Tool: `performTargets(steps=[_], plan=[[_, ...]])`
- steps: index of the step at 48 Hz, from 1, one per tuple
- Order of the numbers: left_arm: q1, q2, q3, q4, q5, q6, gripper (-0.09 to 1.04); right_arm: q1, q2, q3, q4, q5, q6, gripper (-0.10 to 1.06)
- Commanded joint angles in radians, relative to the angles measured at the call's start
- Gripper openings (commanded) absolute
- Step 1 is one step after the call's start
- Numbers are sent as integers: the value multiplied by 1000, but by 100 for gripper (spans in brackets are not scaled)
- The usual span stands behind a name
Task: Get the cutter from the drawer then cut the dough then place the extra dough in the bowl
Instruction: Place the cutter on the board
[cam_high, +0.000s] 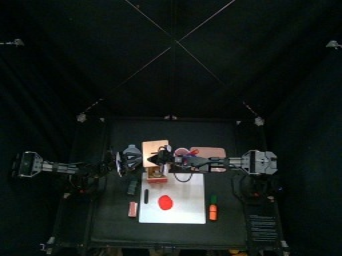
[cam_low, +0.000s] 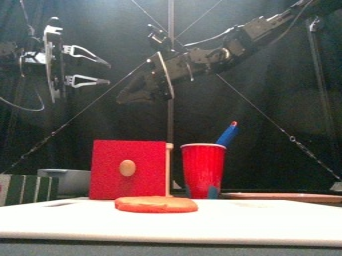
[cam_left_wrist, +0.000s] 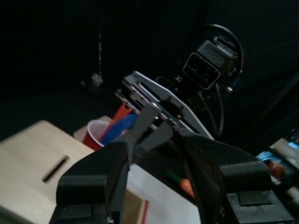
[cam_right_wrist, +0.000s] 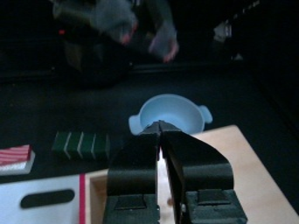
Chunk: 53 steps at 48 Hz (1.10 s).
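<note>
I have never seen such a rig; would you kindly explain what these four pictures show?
It is a robot with two black arms at a table. One picture looks down from above, one looks level from the table's front edge, and two come from cameras on the wrists. On the table lie a white cutting board carrying a flat red dough disc, a wooden box with a red drawer front, a red cup and a blue-grey bowl. The left gripper is open, the right gripper shut; I see nothing held.

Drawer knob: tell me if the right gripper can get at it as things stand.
Probably yes. The right gripper hangs above the wooden box, and the knob faces open space; only the flat dough lies before it.
</note>
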Motion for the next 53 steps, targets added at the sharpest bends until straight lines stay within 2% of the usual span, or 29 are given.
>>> performTargets(steps=[1, 9, 15, 23, 28, 37, 53], plan=[[52, -28, -21, 86, -12, 92, 79, 11, -92, 12, 15, 121, -2, 8], [94, -63, -23, 135, -12, 175, 79, 52, -118, 23, 48, 241, 2, 33], [121, -83, -17, 138, -14, 181, 79, 72, -121, 26, 120, 302, 0, 57], [138, -87, -20, 155, -14, 181, 80, 77, -110, 35, 140, 347, -2, 78], [146, -89, -18, 156, -14, 181, 80, 78, -97, 43, 126, 344, -11, 80], [161, -89, -15, 155, -14, 179, 80, 71, -54, 34, 57, 344, -3, 80], [167, -87, -12, 153, -14, 179, 80, 69, 25, 5, -26, 344, -5, 80]])
